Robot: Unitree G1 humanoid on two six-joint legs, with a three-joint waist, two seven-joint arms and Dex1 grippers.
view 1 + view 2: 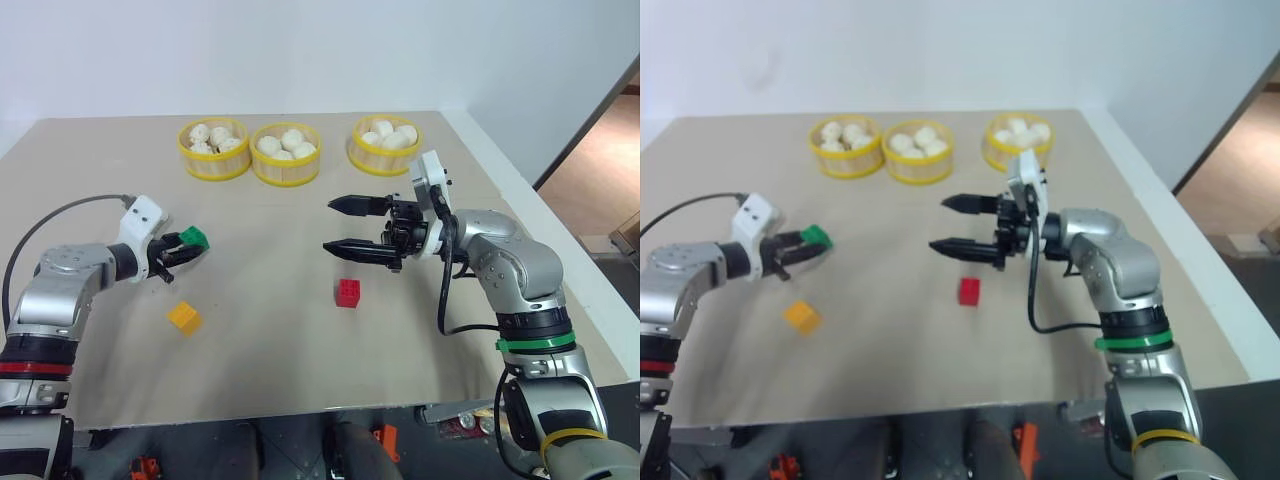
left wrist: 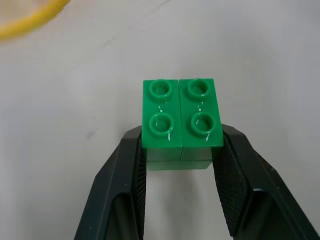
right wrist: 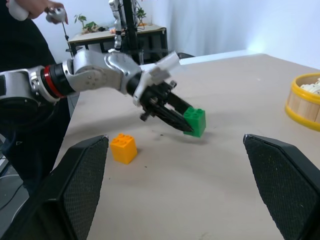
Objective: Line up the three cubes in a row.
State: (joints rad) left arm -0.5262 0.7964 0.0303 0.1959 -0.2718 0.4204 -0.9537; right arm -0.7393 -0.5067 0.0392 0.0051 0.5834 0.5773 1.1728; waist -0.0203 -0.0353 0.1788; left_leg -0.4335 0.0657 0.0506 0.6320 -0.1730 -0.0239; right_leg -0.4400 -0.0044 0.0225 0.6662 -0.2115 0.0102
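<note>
While the left claw (image 1: pixel 186 246) clamps the green cube (image 1: pixel 194 238) at frame left, just off the desk (image 1: pixel 300 360), the right claw (image 1: pixel 340 226) gapes empty; next likely: set it beside the red cube (image 1: pixel 348 292), with the yellow cube (image 1: pixel 184 317) to follow.

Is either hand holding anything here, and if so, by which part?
The left hand holds the green cube by its two opposite side faces, studs up. The right hand is open and holds nothing.

My head pair looks down over the table (image 1: pixel 300 330); my left wrist camera sits close above the green cube (image 2: pixel 182 117), which my right wrist camera faces across the tabletop.
</note>
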